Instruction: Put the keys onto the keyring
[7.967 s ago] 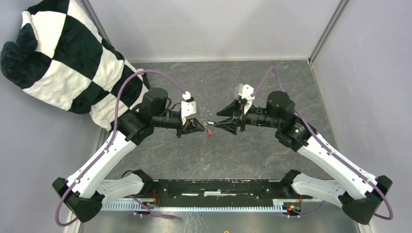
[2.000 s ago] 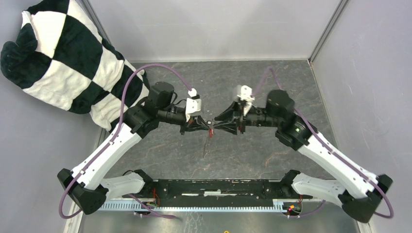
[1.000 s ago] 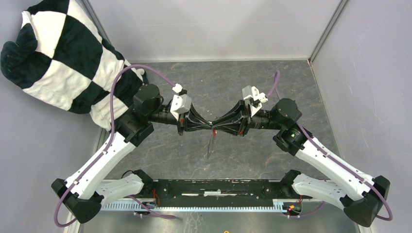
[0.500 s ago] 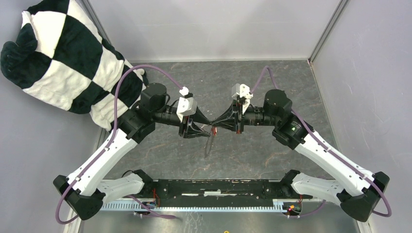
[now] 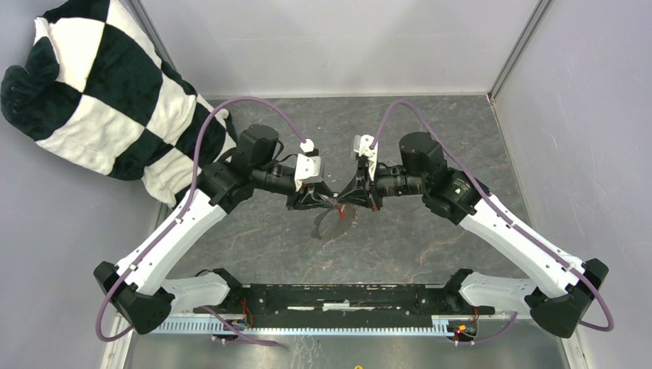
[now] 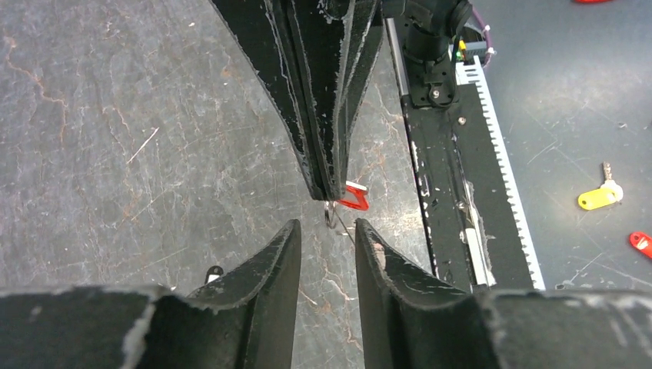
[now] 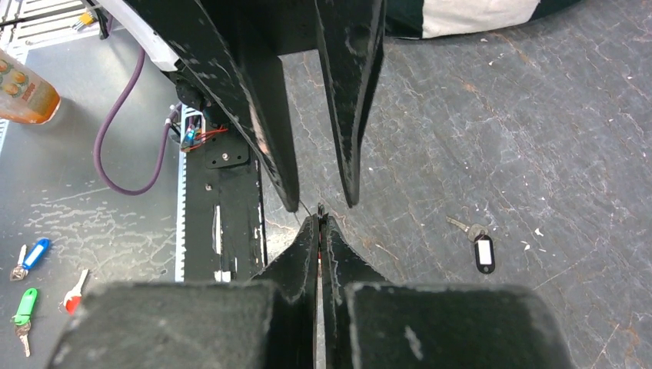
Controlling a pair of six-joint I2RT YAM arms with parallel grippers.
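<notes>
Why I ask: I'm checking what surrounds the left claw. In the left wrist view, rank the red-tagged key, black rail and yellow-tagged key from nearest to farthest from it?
1. red-tagged key: just ahead of the left claw, slightly right.
2. black rail: off to the right.
3. yellow-tagged key: far right, past the rail.

Shows left pincer [image 6: 326,224] now parted after clamping a second earlier, right pincer [image 7: 319,223] pinched shut at small red-tagged metal key [image 6: 354,199] after standing ajar, and thin jagged silvery-grey metal keyring [image 5: 318,227] turned from edge-on to open loop.
</notes>
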